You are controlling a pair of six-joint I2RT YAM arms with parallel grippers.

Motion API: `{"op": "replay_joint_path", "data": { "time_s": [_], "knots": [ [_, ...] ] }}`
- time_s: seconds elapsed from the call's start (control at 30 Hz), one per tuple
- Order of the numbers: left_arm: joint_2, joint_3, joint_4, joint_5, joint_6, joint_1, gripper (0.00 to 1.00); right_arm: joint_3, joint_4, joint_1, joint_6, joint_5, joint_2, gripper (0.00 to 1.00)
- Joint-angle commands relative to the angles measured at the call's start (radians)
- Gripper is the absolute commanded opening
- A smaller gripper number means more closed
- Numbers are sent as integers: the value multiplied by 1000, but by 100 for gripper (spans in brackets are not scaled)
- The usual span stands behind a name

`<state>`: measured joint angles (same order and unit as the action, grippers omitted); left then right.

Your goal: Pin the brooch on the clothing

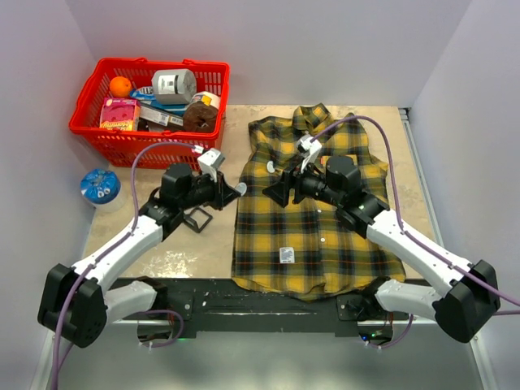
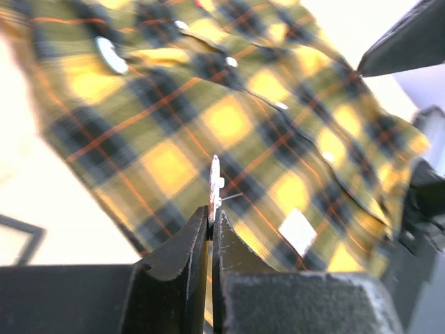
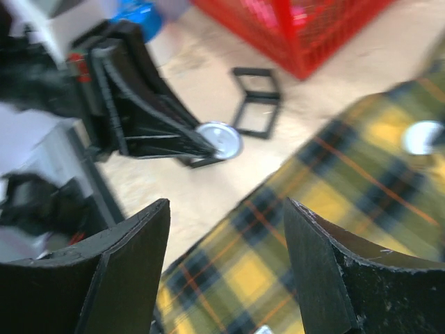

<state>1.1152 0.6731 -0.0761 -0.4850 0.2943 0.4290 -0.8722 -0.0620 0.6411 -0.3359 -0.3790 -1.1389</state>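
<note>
Clamping a small round silver brooch (image 2: pixel 215 182) in the left pincer (image 2: pixel 212 217) beside a yellow-and-dark plaid shirt (image 1: pixel 309 236), right pincer (image 3: pixel 226 209) apart above it.

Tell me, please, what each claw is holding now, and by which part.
The left claw is shut on the round silver brooch, pinching it by its rim between the fingertips. The right claw is open and holds nothing.

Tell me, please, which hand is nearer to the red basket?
Left. The left hand is just below the red basket in the top view, at the edge of the plaid shirt on that side. The right hand is farther, over the shirt's middle.
</note>
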Motion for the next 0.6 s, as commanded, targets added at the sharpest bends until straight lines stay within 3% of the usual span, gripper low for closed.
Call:
{"op": "replay_joint_path", "data": {
  "time_s": [0.0,0.1,0.27,0.57],
  "knots": [
    [73,164,111,210,-108,89,0,-105,128,-1,70,264,-22,69],
    [170,304,164,365,-147,171,0,-119,119,-4,71,279,-59,68],
    [332,391,125,365,-92,168,0,-157,111,-23,69,331,-185,64],
    [455,304,-122,391,109,168,0,-82,-35,-110,55,317,-341,54]
  ]
}}
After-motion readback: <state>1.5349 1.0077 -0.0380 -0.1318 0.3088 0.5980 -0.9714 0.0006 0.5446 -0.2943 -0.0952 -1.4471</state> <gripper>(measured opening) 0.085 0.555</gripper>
